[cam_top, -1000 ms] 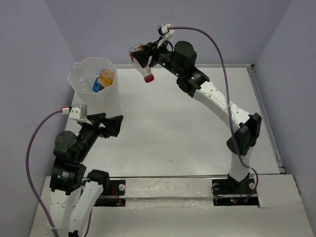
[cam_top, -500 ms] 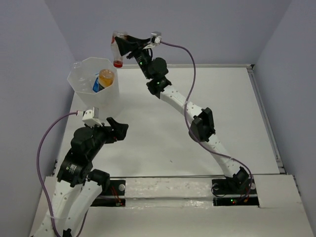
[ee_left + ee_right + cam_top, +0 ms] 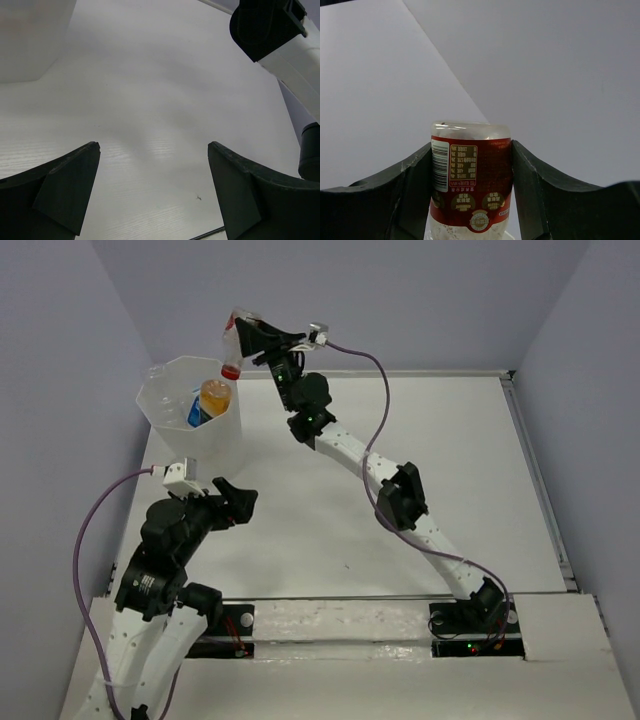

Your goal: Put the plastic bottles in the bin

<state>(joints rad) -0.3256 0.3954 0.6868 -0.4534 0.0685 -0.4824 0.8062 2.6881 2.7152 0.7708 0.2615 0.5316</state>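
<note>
Pale lilac walls close in a white surface, and the bin stands at its far left corner. The right arm reaches across to it. The right jaws are clamped on the red-labelled bottle, one on each side of the label, as the right wrist view shows. The bottle hangs cap down, with its red cap just above the far right edge of the bin's rim; I cannot tell whether it is fully over the opening.

Inside the bin lie the orange bottle and the blue-labelled bottle, with what looks like a clear bottle at the far left rim. I see no bottle lying on the surface, so this is probably the last carry, at the drop step. The next move calls for a little more travel leftward until the cap is well inside the rim, then parting the jaws.

The left arm hovers near the bin's base, well above the surface, the left jaws wide apart and holding nothing.
</note>
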